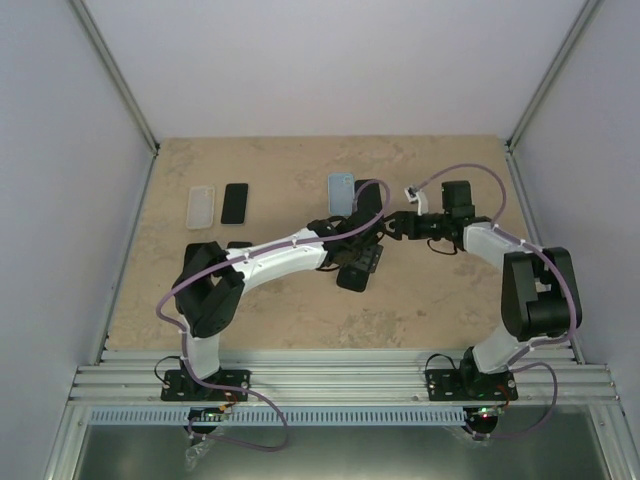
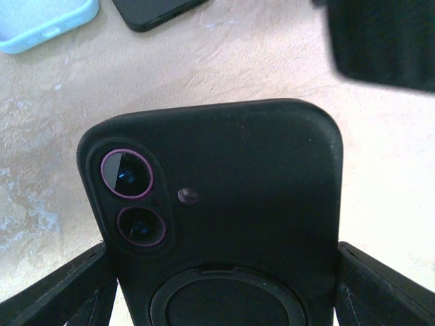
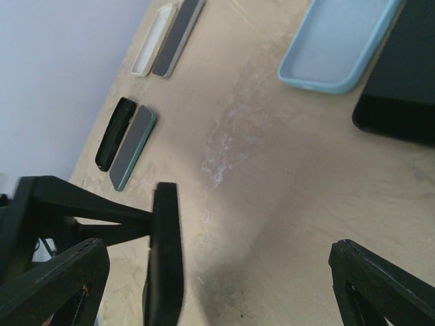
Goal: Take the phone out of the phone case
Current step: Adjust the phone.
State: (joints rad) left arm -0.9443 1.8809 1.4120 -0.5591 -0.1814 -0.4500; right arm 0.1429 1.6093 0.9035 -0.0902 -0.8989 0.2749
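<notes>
At the far left of the table (image 1: 450, 300) a clear case (image 1: 202, 206) and a bare phone (image 1: 235, 203) lie side by side. Mid-table, the left hand (image 2: 221, 272) grasps the black case (image 2: 258, 176) across its width, with a finger on each long edge. It seems to hold the case lifted off the table. The phone (image 2: 127, 174) sits inside, with only its two lenses showing through the cutout. Just beyond lies a blue case (image 1: 341, 190), empty and face up. To the right, the right hand (image 3: 217, 248) is released, its fingers spread wide towards the case's thin edge and gripping nothing.

The case looks like matt, soft rubber, so it should be grippy and flex at the lip. The phone inside is stiff, and I'd guess it will be slick and breakable once bare. A corner lip looks like the best place to take hold, peeling it back there. Squeezing the long edges may only clamp the phone in tighter.
</notes>
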